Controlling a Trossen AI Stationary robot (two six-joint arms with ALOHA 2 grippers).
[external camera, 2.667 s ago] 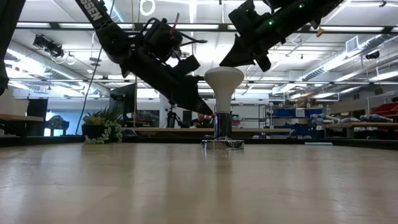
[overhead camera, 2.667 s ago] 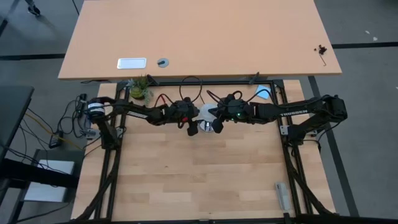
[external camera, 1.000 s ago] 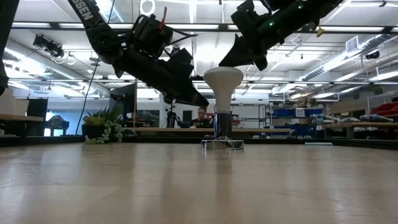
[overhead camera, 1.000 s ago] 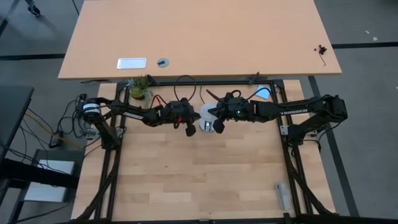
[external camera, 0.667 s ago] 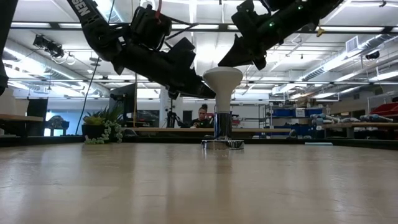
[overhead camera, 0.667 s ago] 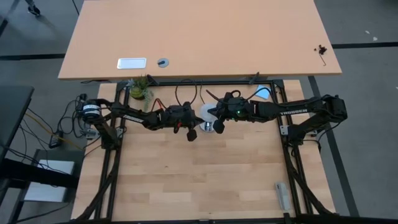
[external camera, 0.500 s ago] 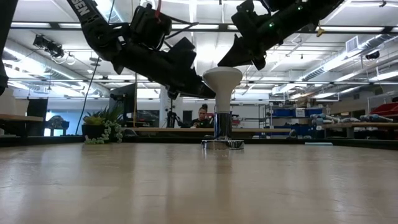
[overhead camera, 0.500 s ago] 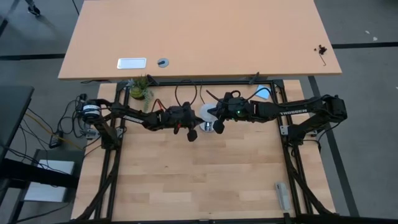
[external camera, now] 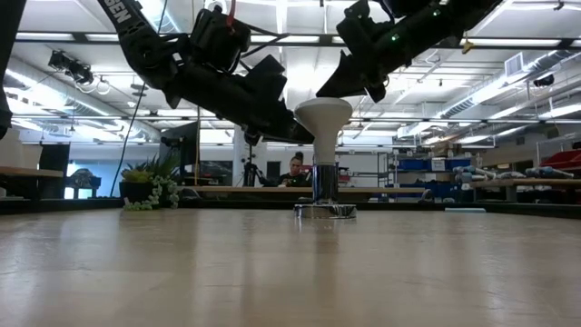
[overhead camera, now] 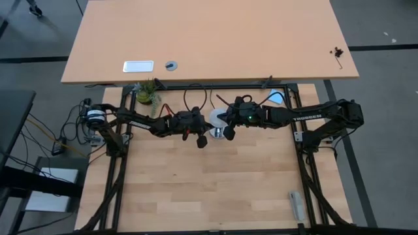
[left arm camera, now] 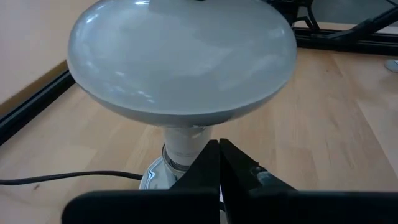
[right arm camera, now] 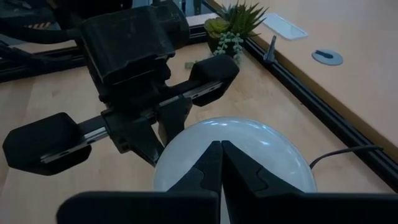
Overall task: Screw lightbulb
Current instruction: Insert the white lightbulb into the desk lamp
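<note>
Gleaming smooth white lightbulb [external camera: 325, 113], silvery round socket [external camera: 324, 210]

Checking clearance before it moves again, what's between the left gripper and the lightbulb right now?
Nothing. In the left wrist view the left gripper, jaws shut, points at the lightbulb neck with the wooden table, black rails and a cable behind.

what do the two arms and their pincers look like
Both arms are dark, jointed links. The right arm carries white lettering along one link and a small green light near its wrist. Loose cables, black and red, loop over the left arm. Each pincer has two flat black fingers, tapering to tips.
</note>
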